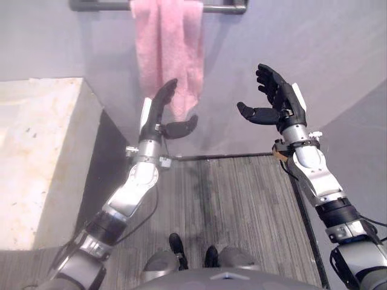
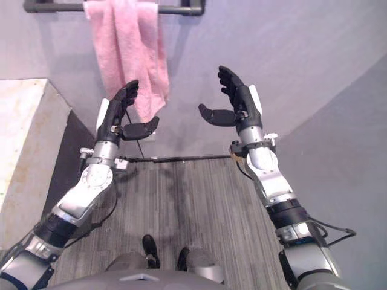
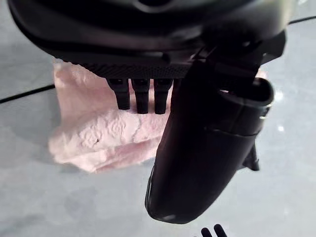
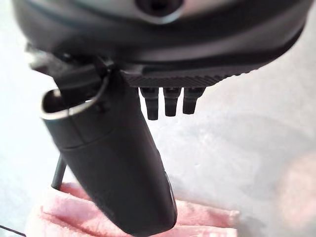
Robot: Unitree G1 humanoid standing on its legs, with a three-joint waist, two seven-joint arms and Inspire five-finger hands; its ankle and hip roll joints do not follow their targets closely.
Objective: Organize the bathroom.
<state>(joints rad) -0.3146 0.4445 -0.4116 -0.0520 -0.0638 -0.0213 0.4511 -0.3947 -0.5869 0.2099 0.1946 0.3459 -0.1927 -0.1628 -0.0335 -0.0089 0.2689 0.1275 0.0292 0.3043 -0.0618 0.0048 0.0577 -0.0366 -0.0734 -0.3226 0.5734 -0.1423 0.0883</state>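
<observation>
Towel (image 1: 166,48), pink, hangs bunched over the dark rail (image 1: 224,8) at top centre; judged soft, light, limp, best pinched at its lower hanging edge. Left hand (image 1: 162,115) just before that edge and right hand (image 1: 273,96) well apart, both spread, empty.

You've got a pink towel (image 1: 166,48) of nubby terry cloth, a dark matt bar (image 1: 227,8), smooth grey wall (image 1: 314,54), ribbed grey floor (image 1: 242,205), stained off-white tabletop (image 1: 36,151)
</observation>
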